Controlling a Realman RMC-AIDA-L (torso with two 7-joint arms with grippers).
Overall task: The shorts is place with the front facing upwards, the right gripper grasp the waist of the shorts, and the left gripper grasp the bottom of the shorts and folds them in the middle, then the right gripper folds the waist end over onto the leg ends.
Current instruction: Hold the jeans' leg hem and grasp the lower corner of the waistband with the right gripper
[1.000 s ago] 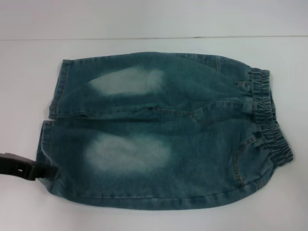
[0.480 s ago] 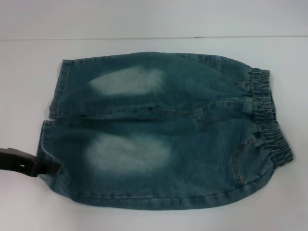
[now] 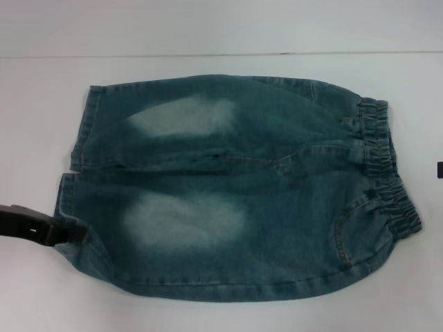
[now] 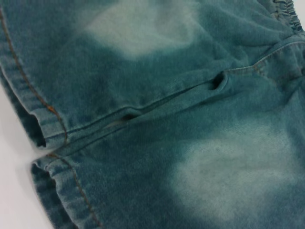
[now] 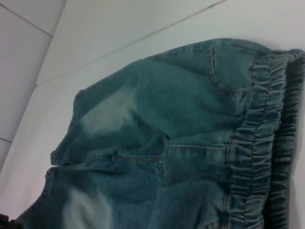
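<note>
shorts (image 3: 235, 187): lay flat on the white table (image 3: 221, 315), front up, legs toward the robot's left, waist toward its right.
waist of the shorts (image 3: 387, 173): gathered band at the right end, also running down the right side of the right wrist view.
bottom of the shorts (image 3: 73, 169): two hems at the left end.
left gripper (image 3: 59, 232): at the near-leg hem corner, holding the cloth; fingers closed on it.
right gripper (image 3: 439, 169): only a dark sliver at the right edge, apart from the waist; state could not be told.
</note>
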